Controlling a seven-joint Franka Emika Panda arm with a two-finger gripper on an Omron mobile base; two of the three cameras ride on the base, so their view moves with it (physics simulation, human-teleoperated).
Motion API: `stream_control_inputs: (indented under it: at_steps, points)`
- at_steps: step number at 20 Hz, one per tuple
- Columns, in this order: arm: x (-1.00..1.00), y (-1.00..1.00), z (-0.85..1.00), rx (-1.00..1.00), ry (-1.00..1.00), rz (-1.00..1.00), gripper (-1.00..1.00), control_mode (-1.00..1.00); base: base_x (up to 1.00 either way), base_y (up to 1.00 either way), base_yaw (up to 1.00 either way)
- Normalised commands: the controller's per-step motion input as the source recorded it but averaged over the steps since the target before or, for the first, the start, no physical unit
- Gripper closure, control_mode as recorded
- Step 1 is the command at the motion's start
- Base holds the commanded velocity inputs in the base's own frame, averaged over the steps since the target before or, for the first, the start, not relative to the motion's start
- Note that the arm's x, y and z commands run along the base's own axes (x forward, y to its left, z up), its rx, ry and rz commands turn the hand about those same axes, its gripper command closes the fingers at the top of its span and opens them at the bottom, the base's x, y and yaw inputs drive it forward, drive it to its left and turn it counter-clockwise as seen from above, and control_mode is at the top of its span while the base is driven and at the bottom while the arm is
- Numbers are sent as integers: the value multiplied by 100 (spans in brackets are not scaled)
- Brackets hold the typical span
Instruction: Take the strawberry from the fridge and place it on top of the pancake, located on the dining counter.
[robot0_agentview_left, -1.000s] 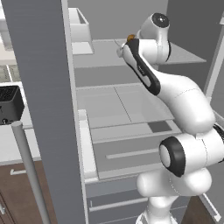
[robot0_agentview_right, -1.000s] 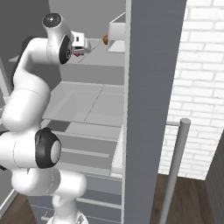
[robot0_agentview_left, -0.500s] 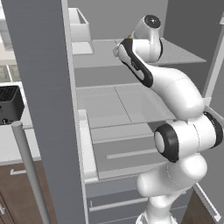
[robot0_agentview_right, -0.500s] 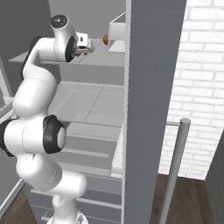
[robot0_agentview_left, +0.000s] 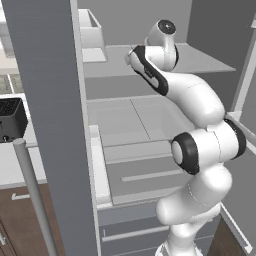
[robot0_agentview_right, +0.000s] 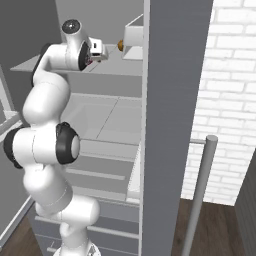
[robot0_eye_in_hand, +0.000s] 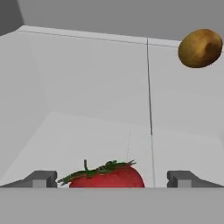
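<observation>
The upper shelf (robot0_eye_in_hand: 87, 105) of the open fridge (robot0_agentview_left: 45, 100) is a pale grey-white slab, with a thin dark seam running down it right of centre in the hand view. On it, at the bottom centre of that view, lies the strawberry (robot0_eye_in_hand: 109, 177), red with a green leafy cap. A round orange-brown fruit (robot0_eye_in_hand: 200, 48) sits well apart from it at the upper right, and shows too at the top of the right base view beside a pale bin (robot0_agentview_right: 134, 42) on the same shelf.

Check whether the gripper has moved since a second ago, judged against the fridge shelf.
Yes. In the left base view the gripper end of the arm has pushed further in over the upper fridge shelf, toward the white bin.
</observation>
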Motion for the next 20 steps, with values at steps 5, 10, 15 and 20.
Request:
stream_control_inputs:
  at_steps: [5,10,15,20]
  points:
    - [45,0,-1,0,0,0,-100,-100,0,0,0]
    - [9,2,-10,0,0,-1,-100,-100,0,0,0]
    - [-16,0,-11,0,0,-3,-100,-100,0,0,0]
    - [-8,0,-16,0,0,-2,-100,-100,0,0,0]
